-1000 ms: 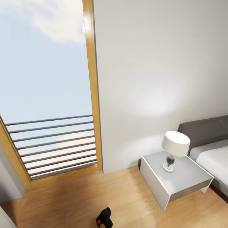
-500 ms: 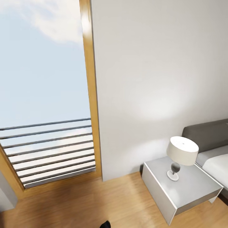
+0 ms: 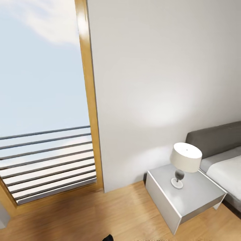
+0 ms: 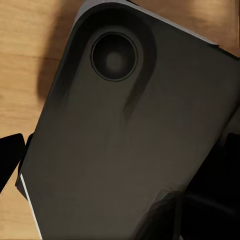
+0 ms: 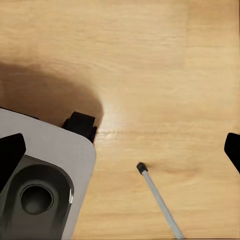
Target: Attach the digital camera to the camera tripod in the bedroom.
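three views, one moment.

head view, room: white wall (image 3: 160, 67) meets a tall window (image 3: 40, 83) with an orange-brown wooden frame (image 3: 87, 100); sky and horizontal railing bars (image 3: 47, 160) show through the glass.
head view, furniture: grey-white nightstand (image 3: 197, 201) stands on the light wood floor (image 3: 100, 214) beside a low grey bed (image 3: 221, 157); a table lamp (image 3: 184, 163) with a cream drum shade stands on the nightstand top.
head view, lower edge: a small black tip (image 3: 107, 238) pokes into the picture; too little shows to name it.

left wrist view, foreground: a broad dark grey robot body panel (image 4: 130, 145) with a round recessed socket (image 4: 114, 56) lies over the wood floor (image 4: 25, 40).
left wrist view, left gripper: dark finger shapes sit at the picture's sides; how far apart the fingers stand, and whether they hold anything, cannot be told.

right wrist view, right gripper (image 5: 125, 150): two black fingertips (image 5: 10, 155) set wide apart, nothing gripped between them.
right wrist view, camera tripod (image 5: 159, 201): one thin silver leg with a black foot rests on the wood floor, just beside a grey robot body panel (image 5: 45, 175).
right wrist view, panel edge: a small black block (image 5: 80, 125) juts out at the panel's corner.
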